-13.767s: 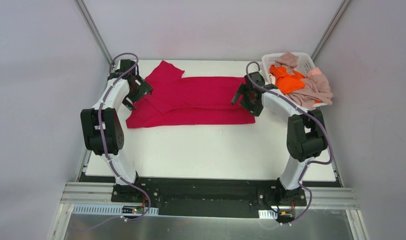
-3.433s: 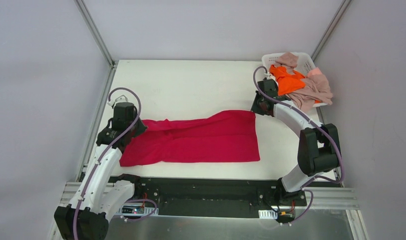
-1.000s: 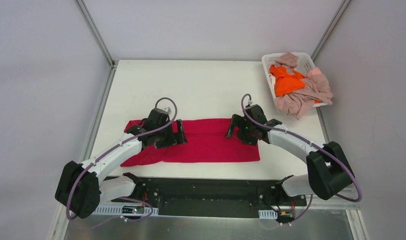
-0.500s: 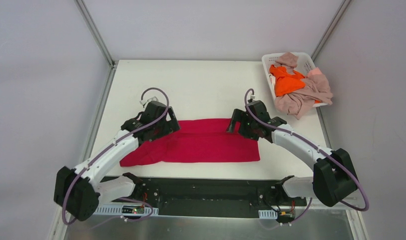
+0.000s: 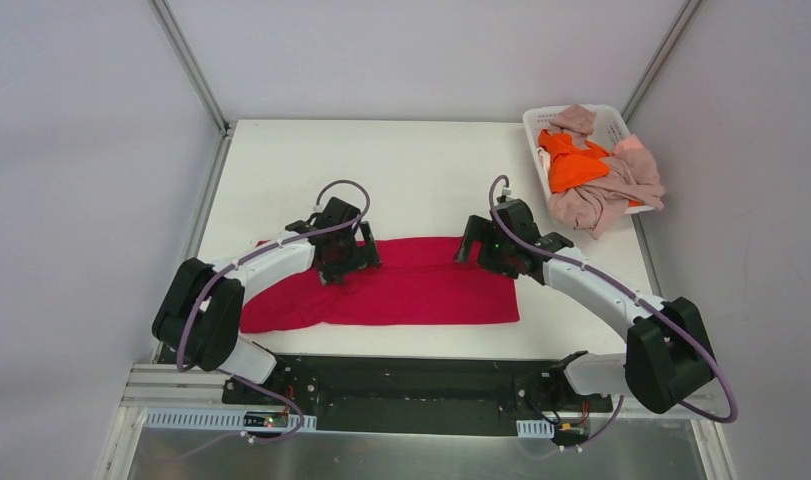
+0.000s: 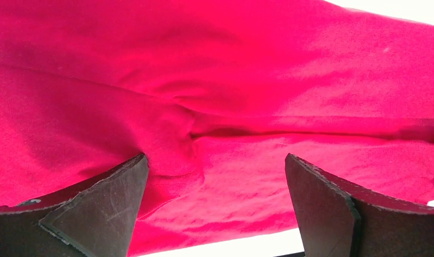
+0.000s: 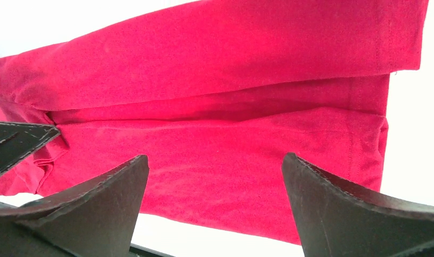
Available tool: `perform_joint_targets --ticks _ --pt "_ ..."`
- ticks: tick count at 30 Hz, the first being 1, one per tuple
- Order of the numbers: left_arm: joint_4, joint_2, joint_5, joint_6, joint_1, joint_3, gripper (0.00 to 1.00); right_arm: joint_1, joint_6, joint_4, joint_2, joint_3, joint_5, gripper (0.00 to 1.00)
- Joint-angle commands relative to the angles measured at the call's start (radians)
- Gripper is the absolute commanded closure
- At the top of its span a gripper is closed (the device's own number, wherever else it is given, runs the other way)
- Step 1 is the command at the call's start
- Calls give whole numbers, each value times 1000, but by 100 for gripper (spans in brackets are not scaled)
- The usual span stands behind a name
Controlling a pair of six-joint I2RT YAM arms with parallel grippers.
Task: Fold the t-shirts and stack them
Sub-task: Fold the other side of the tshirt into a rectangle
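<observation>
The folding of the red t-shirt point(image 5: 411, 295) is in hand — it lies as a long band on the table point(image 5: 401, 170). Over its middle the left gripper point(image 5: 349, 258) and right gripper point(image 5: 484, 252) hover, jaws wide, holding nothing. Next, I judge, each must pinch the cloth.

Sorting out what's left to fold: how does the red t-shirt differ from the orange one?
The red t-shirt lies flat on the table, folded into a long band; the orange t-shirt sits crumpled in the white basket. The red one lies alone; the orange one is bunched among pink-beige shirts. Both are bright soft cloth.
</observation>
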Motion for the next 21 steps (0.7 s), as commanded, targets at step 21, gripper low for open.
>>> perform_joint_targets --ticks 21 --pt "-31 -438 -147 -120 207 -261 1 -35 -61 32 290 236 16 1"
